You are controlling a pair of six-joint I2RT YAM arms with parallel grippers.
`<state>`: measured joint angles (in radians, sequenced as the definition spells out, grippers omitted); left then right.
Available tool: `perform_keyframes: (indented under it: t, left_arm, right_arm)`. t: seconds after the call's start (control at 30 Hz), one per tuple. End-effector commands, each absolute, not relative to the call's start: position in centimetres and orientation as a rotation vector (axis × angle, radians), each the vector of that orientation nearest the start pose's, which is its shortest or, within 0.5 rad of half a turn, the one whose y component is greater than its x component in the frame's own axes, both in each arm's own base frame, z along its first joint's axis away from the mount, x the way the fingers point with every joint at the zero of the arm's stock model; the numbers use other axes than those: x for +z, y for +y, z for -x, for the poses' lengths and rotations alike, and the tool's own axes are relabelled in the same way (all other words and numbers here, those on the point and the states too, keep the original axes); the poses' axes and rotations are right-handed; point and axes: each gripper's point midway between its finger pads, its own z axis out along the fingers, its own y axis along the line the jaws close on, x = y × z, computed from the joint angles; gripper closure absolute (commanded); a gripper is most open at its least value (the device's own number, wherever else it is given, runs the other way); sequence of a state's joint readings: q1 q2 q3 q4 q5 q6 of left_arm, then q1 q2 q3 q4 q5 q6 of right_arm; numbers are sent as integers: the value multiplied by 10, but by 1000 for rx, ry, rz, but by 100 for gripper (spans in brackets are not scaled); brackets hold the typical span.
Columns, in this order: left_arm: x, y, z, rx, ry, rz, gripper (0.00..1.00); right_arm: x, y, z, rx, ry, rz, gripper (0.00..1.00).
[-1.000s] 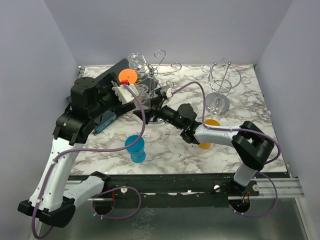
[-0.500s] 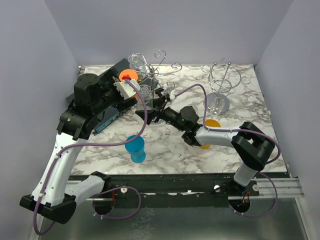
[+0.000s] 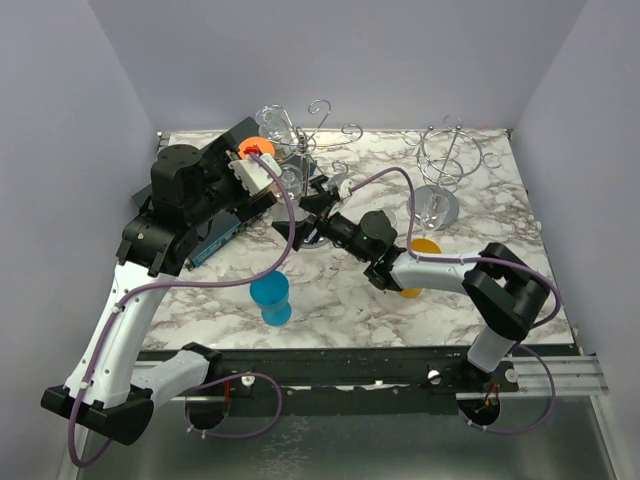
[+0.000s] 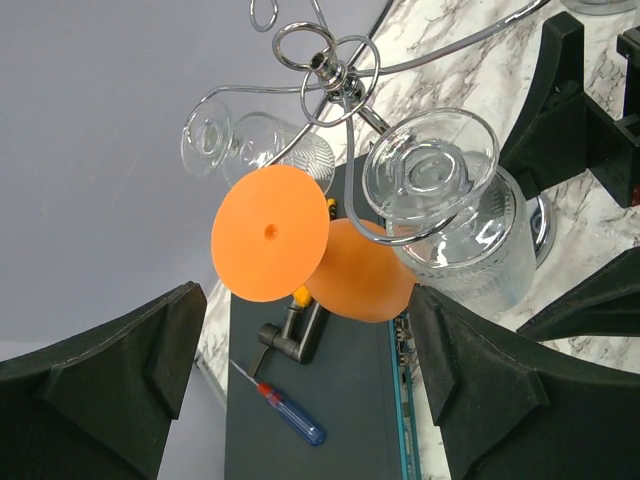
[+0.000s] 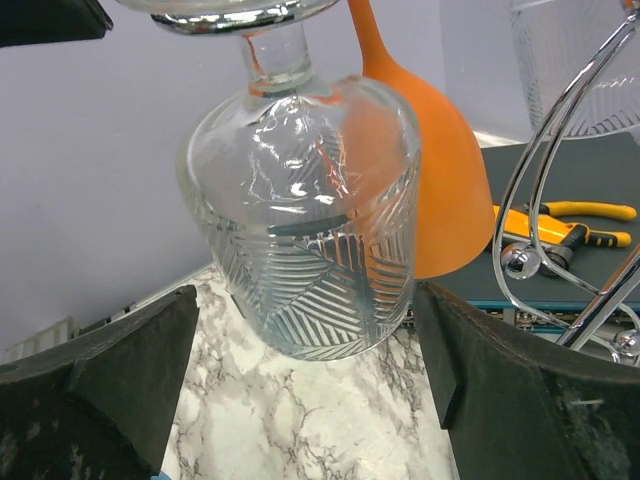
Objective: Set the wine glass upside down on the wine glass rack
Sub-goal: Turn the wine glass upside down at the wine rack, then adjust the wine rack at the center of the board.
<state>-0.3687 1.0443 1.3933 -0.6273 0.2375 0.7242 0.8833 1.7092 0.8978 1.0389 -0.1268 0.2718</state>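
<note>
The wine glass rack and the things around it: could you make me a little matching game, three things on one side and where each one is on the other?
Things:
1. orange glass
2. blue glass
3. screwdriver

Places:
A. lying on the dark case
B. hanging upside down from the wire rack
C. on the marble table, apart from the rack

Pairs: 1-B, 2-C, 3-A

Left arm [image 3: 125,310] rears up from its base, elbow high, wrist bent forward and to the right; left gripper [image 4: 305,300] jaws wide apart, gripping nothing; right arm [image 3: 440,268] lies low, stretched out leftward; right gripper [image 5: 305,300] tilted upward, jaws likewise wide, gripping nothing.
</note>
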Motion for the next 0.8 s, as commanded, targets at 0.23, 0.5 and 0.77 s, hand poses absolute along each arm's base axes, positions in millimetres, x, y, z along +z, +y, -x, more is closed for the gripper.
perform_keyframes:
  t: [0.23, 0.5, 0.77]
  left_arm:
    - [416, -140, -296, -54, 1441, -997, 8]
    - [458, -157, -281, -255, 1419, -885, 1]
    - [475, -184, -304, -444, 1475, -793, 2]
  right_arm:
    - [256, 400, -295, 980, 1431, 560, 3]
    - [281, 360, -265, 912, 1665, 605, 7]
    - [360, 315, -283, 684, 1762, 501, 18]
